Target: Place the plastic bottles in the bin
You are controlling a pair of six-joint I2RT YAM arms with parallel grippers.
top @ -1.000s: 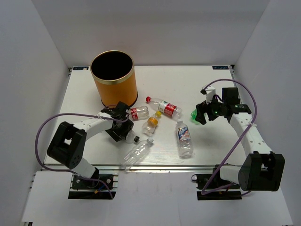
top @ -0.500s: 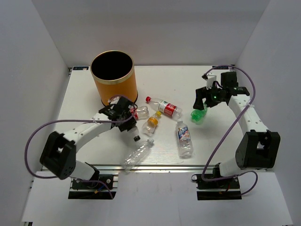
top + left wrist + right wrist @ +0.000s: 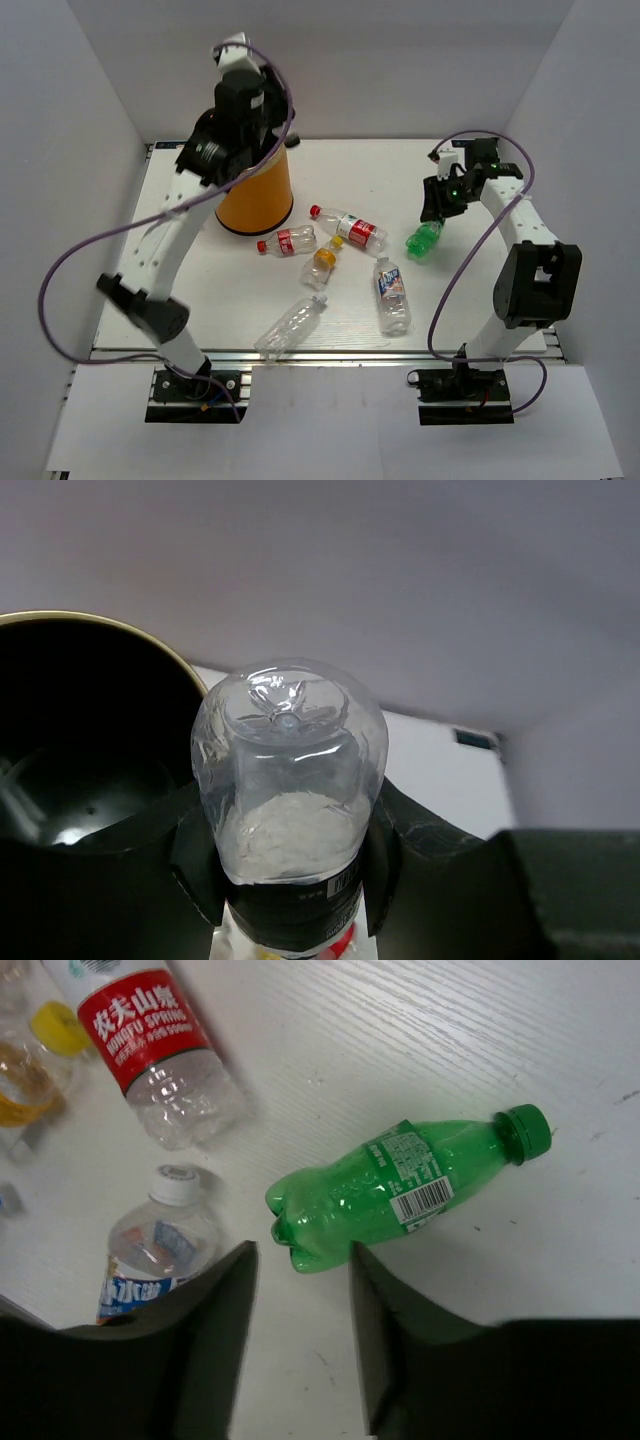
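My left gripper is shut on a clear bottle with a black label, held high beside the mouth of the orange bin, whose gold rim shows at the left of the left wrist view. In the top view the raised left arm hides that bottle and part of the bin. My right gripper hangs open well above the table, its fingertips short of the base of the green bottle lying on its side. Nothing is between its fingers.
Several bottles lie mid-table: a small red-label one, a longer red-label one, a yellow one, a blue-white one and a clear one. White walls close in the left, right and back.
The left gripper closed on the black-label bottle near the bin's foot and swung it up beside the bin's mouth. The right gripper moved toward the back over the green bottle, its jaws narrower.
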